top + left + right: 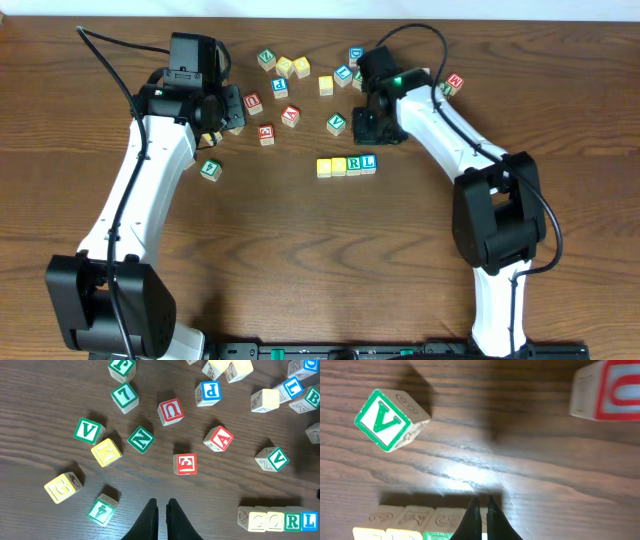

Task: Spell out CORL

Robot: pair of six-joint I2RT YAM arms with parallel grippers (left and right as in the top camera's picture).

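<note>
Closest to me, the row of four blocks (pixel 347 165) lies on the bare surface (pixel 300 260), letters up and sides touching. It holds two yellow blocks (pixel 324 167), then one green R block (pixel 355 163), then one blue L block (pixel 369 162). From the left wrist camera it reads C, O, R, L. I judge the word finished, and set apart from the spares so that it reads alone.

Level with the row and well to its left sits a single green block (pixel 210 169). Just beyond the row hangs the right pincer (pixel 481 508), pressed together and pinching nothing. I cannot tell whether it touches the row. One green V block (pixel 387 419) also lies just beyond the row.

Farther out, beyond the row and to its left, the left pincer (pixel 161 510) is likewise pressed together and empty, over bare wood.

Beyond the row the spare blocks (pixel 290 80) are strewn at all angles, unsorted. Among them I count three red blocks (pixel 186 464) from the left wrist camera. A fourth red block (pixel 453 84) lies beyond the row to its right. The arms hide some spares, so I only put the total above a dozen.
</note>
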